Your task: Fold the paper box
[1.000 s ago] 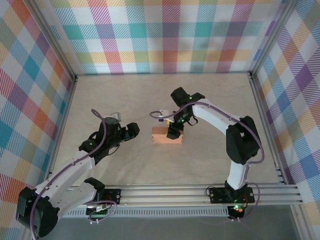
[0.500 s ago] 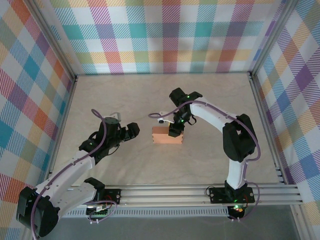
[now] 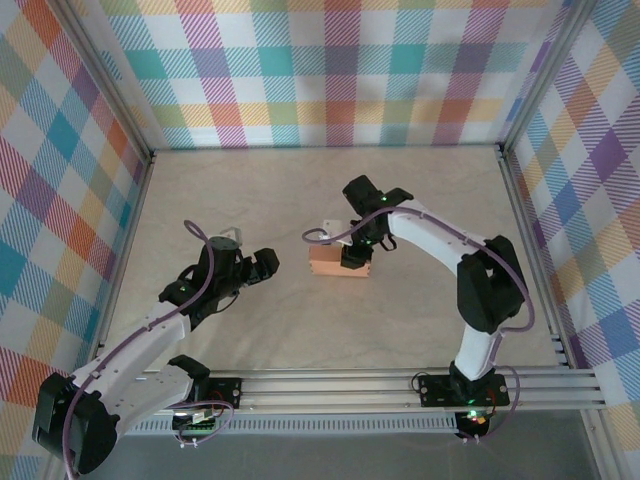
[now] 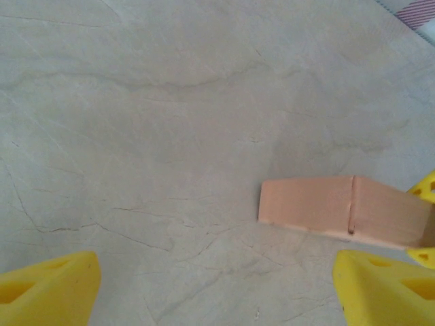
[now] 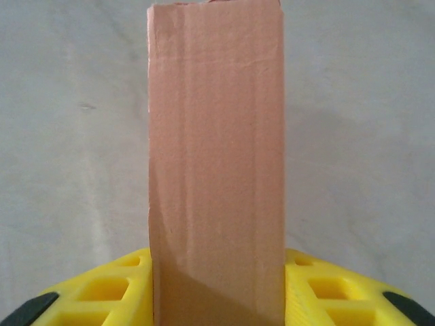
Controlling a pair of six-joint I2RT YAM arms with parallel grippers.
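The box (image 3: 335,263), a small closed salmon-orange cardboard block, sits near the middle of the counter (image 3: 250,200), its long side running left to right in the top view. The right gripper (image 3: 357,256) comes down on the box's right end from the far side. In the right wrist view its two yellow fingers (image 5: 112,288) press against the box's two long faces, one on each side, so the gripper is clenched on the box, which stretches straight away from the fingers. Whether the box's underside rests on the counter or hangs just above it I cannot tell. The left gripper (image 3: 262,265) hovers just left of the box, apart from it, and points toward it. In the left wrist view its yellow fingertips (image 4: 47,292) stand wide apart at the bottom corners with bare counter between them, so the gripper is released and grasps nothing. That same view shows the box ahead and to the right, a vertical crease across its near face and the right gripper's yellow fingers at its far right end.
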